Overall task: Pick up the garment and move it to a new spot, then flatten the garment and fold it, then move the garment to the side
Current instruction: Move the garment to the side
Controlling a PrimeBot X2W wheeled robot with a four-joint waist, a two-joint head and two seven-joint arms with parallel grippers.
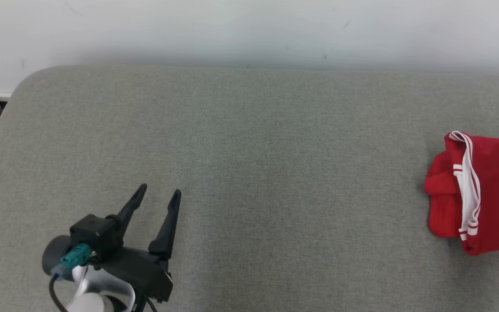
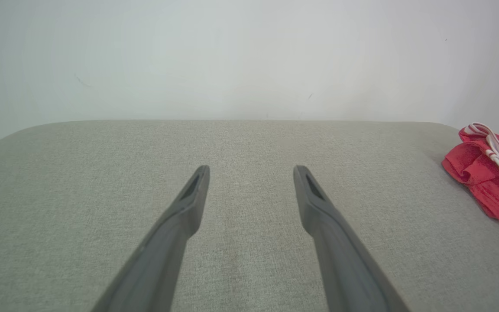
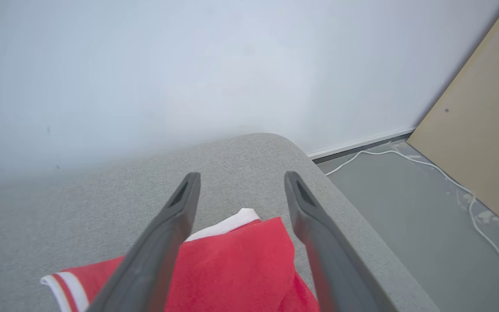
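Garment look: the garment (image 1: 487,190) is bright red cloth with a broad white band and thin red-and-white stripes along its edges. It is folded into a compact bundle with the trim running down near its left end.
Garment place: it lies on the grey fabric bench (image 1: 249,143) at the right end, cut off by the right border of the head view and well apart from the left arm. The left wrist view shows it at the far right (image 2: 483,182).
Left pincer (image 1: 160,190): at the lower left of the head view, with dark fingers spread apart and nothing between them. It points up and slightly right over bare bench cloth. A teal connector (image 1: 76,255) sits on the wrist behind it.
Right pincer (image 3: 241,175): fingers spread wide, gripping nothing. It is poised above the garment (image 3: 232,268), whose red cloth and white band show between and beneath the fingers. It points toward the bench's rounded corner.
Surroundings: a pale wall (image 1: 249,30) stands behind the bench. Past the corner a white cable (image 3: 470,195) runs over the grey floor (image 3: 405,216) beside a tan board (image 3: 483,130).
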